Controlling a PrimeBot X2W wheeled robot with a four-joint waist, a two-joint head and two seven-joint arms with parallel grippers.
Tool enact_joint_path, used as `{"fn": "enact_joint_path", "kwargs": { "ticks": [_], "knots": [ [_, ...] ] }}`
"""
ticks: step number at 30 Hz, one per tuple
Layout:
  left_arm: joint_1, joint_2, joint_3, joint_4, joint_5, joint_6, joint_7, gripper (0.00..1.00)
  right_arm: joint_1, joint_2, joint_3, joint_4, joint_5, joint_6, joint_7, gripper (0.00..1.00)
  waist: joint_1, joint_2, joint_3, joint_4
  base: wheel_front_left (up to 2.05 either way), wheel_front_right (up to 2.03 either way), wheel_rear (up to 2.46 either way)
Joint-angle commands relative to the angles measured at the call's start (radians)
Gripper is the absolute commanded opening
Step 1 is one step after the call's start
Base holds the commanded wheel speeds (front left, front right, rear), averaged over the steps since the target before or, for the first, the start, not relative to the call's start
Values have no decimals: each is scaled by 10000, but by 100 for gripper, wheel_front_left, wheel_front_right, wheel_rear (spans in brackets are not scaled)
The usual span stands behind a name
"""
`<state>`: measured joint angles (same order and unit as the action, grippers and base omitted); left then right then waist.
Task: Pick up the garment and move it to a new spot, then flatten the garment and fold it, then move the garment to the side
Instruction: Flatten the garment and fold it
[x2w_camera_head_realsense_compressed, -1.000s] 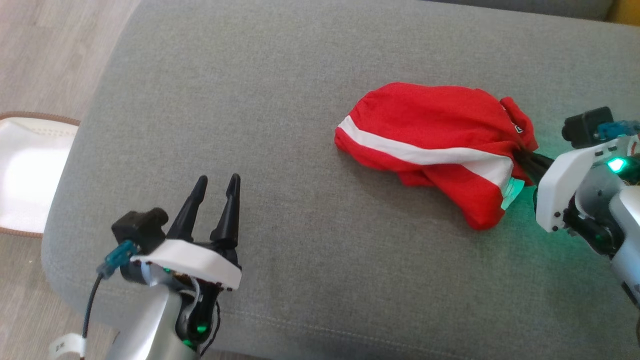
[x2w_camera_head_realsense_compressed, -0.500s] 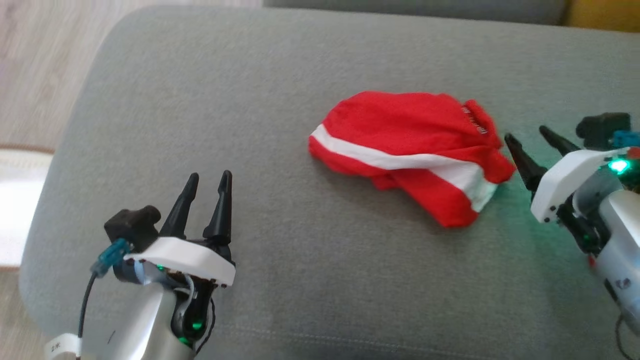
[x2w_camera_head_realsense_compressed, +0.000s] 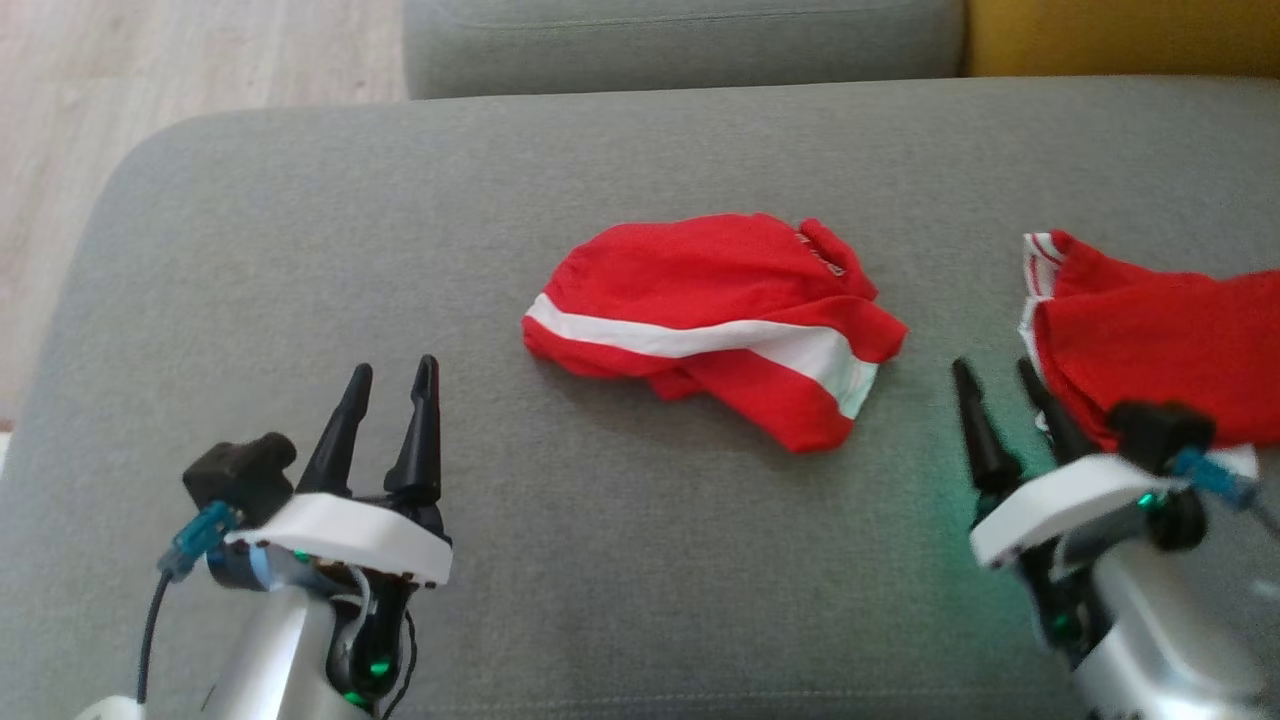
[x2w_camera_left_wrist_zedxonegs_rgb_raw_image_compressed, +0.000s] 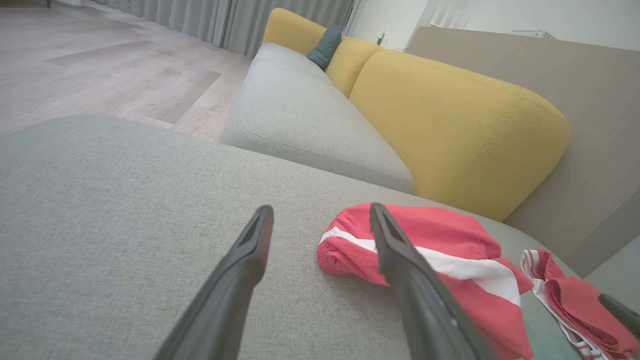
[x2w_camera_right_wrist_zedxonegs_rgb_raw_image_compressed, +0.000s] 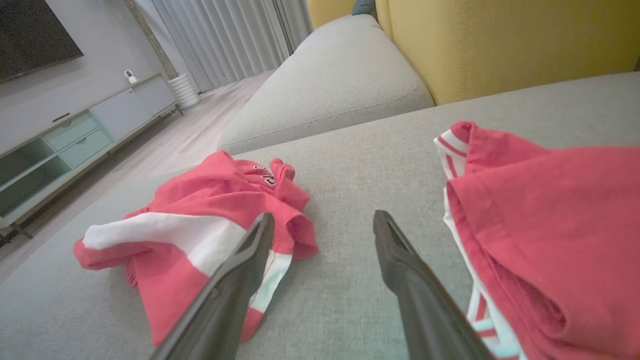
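L gripper (x2w_camera_head_realsense_compressed: 394, 372) spread wide, empty, over grey cushion (x2w_camera_head_realsense_compressed: 620, 580), apart from garment (x2w_camera_head_realsense_compressed: 700, 310). R gripper (x2w_camera_head_realsense_compressed: 994, 368) also wide, holds nothing, between the crumpled red-white garment mid-cushion & 2nd red cloth (x2w_camera_head_realsense_compressed: 1160, 340).

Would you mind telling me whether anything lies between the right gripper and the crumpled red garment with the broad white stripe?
Nothing visible does: only bare grey cushion separates the open right gripper from the striped garment. The other red garment lies on the gripper's far side, off that path.
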<state>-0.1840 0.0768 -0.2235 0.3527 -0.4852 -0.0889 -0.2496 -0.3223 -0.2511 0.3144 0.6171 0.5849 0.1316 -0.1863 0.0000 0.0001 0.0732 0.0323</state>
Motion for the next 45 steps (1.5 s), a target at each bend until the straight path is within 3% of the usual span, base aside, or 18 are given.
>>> {"fn": "enact_joint_path", "kwargs": {
  "ticks": [1,9,16,25,40,42,43,45],
  "knots": [
    [-262,45,388,-398,95,-6,-122,100,69,178,-25,-463,-232,-9,-95,100,0,-1,-16,-170,0,0,0],
    [-236,14,339,-368,165,-74,-122,100,773,1168,-1003,-1333,-1195,-9,526,100,0,-1,69,-221,0,0,0],
    [-311,-21,167,-269,178,-131,-122,100,770,1600,-1478,-1403,-976,-9,1491,100,0,-1,319,156,0,0,0],
    [-493,-26,70,-158,187,-177,-122,100,178,1865,-2043,-458,-1019,-9,2057,100,0,-1,788,746,0,0,0],
    [-683,-54,41,-91,207,-248,-122,100,-435,1981,-1796,387,-909,-9,1819,100,0,-1,1197,1073,0,0,0],
    [-701,-61,37,-75,213,-255,-122,100,-475,1984,-1700,430,-864,-9,1798,77,0,-1,1219,1080,0,0,0],
    [-708,-64,36,-69,216,-258,-122,100,-493,1985,-1639,445,-830,-9,1800,71,0,-1,1227,1083,0,0,0],
    [-721,-70,35,-51,221,-264,-122,100,-518,1986,-1473,441,-714,-9,1816,71,0,-1,1240,1089,0,0,0]
  ]
}}
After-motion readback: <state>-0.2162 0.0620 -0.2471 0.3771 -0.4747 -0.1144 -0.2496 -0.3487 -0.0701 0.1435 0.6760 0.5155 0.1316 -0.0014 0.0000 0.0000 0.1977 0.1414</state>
